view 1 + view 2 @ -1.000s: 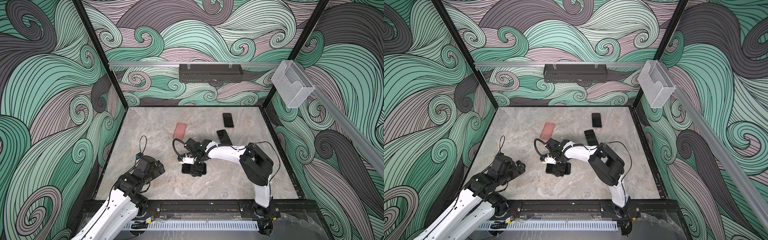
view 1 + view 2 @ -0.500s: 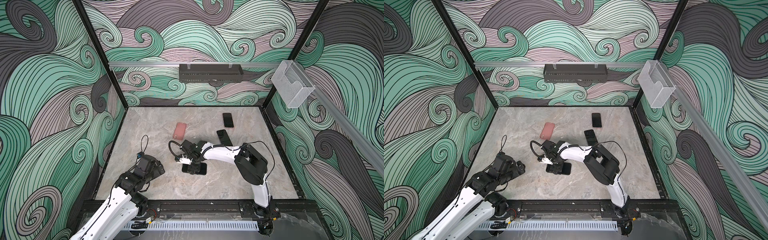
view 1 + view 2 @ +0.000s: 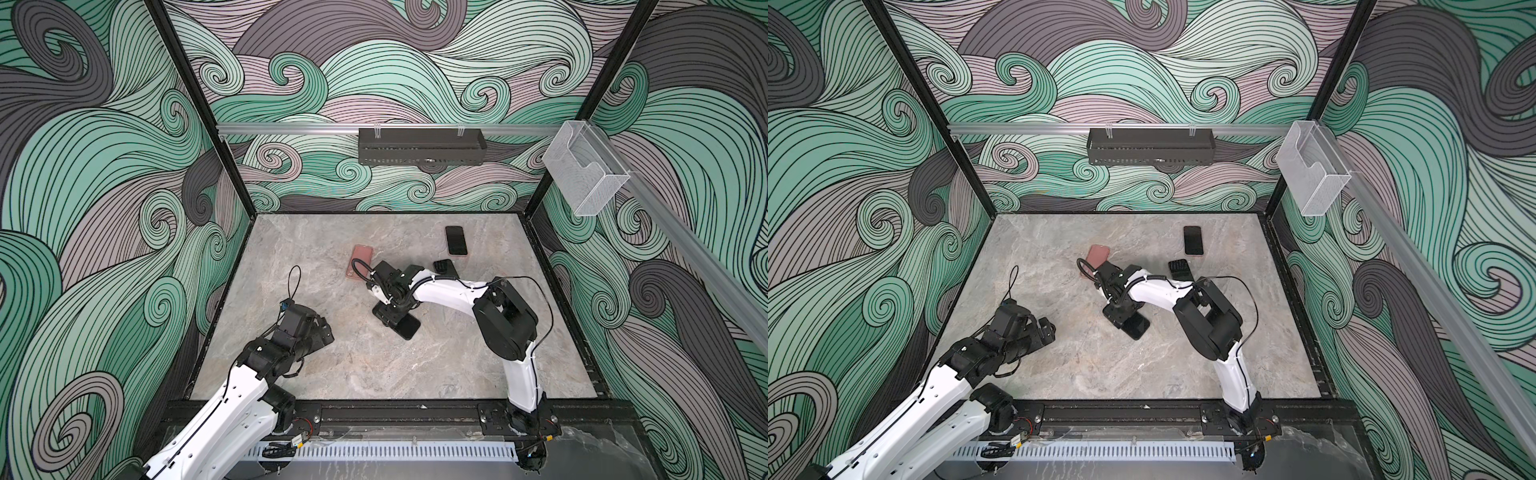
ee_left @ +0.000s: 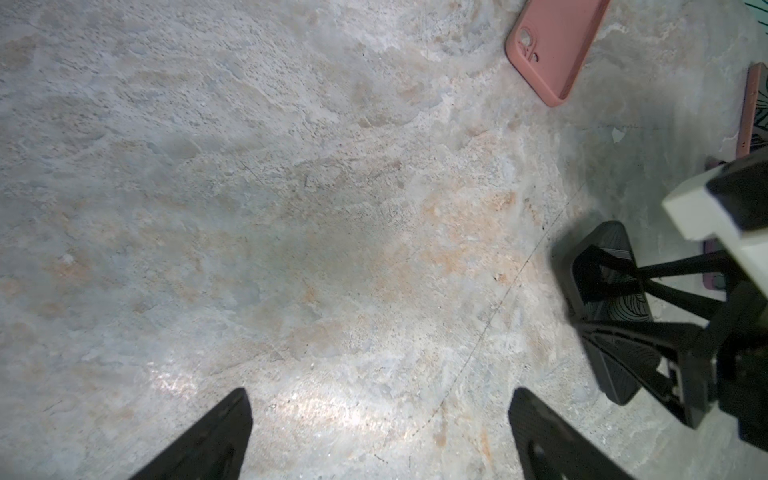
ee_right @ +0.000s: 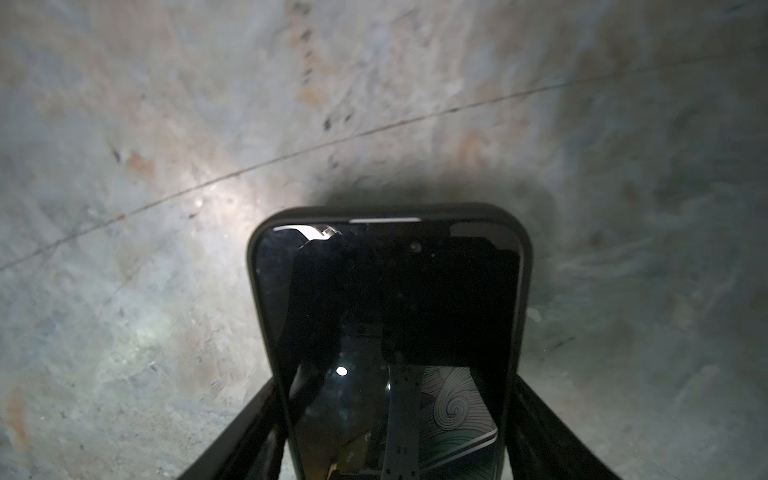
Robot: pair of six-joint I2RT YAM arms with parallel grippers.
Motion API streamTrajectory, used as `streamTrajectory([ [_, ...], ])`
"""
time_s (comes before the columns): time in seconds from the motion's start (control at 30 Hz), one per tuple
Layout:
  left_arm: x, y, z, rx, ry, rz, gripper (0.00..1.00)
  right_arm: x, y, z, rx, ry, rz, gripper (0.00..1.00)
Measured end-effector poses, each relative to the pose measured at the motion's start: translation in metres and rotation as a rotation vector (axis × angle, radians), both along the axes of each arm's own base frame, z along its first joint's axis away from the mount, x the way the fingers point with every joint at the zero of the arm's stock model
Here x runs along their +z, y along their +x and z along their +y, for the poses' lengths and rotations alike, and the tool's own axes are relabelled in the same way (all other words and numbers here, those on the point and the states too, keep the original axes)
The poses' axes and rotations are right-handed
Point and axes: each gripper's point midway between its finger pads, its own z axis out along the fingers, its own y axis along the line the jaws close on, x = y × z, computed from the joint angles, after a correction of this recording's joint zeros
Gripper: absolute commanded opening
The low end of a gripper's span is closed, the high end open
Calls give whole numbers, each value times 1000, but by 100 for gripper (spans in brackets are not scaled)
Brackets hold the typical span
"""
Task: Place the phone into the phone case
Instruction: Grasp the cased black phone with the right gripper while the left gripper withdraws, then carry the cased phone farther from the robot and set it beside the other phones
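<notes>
A black phone [image 3: 405,326] [image 3: 1136,326] with a dark case-like rim round its screen lies near the table's middle. My right gripper [image 3: 390,313] [image 3: 1121,311] [image 5: 395,395] is shut on it, one finger against each long side, as the right wrist view shows. The phone [image 5: 386,299] sticks out ahead of the fingers. It also shows in the left wrist view [image 4: 611,299]. A pink phone case [image 3: 359,266] [image 3: 1098,253] [image 4: 555,45] lies open side up just behind my right wrist. My left gripper [image 3: 322,332] [image 3: 1046,330] [image 4: 380,436] hangs open and empty over bare table to the front left.
A second dark phone [image 3: 456,240] [image 3: 1193,240] with a pink edge lies at the back right. A black case [image 3: 444,266] [image 3: 1179,269] lies in front of it, partly under my right arm. Patterned walls close in the marble table [image 3: 374,374].
The right jaws have closed onto the phone's long sides, and the phone has turned a little on the table. The left arm has barely moved.
</notes>
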Motion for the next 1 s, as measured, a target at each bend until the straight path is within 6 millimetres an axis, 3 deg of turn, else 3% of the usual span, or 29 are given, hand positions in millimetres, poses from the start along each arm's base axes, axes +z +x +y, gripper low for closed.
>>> streamTrajectory([
  [0.5,0,6,-14,-72,-25,0,99,111,154,-42,-418,177,-307,15],
  [0.6,1,7,-16,-77,-30,-1,99,108,184,-50,-487,195,-330,15],
  [0.7,4,7,-17,-82,-39,-7,98,88,208,-58,-558,198,-311,15],
  [0.87,4,7,-18,-86,-45,-5,99,52,234,-79,-666,161,-280,16],
  [1.0,10,7,-20,-92,-54,-17,99,47,250,-92,-734,169,-277,17],
])
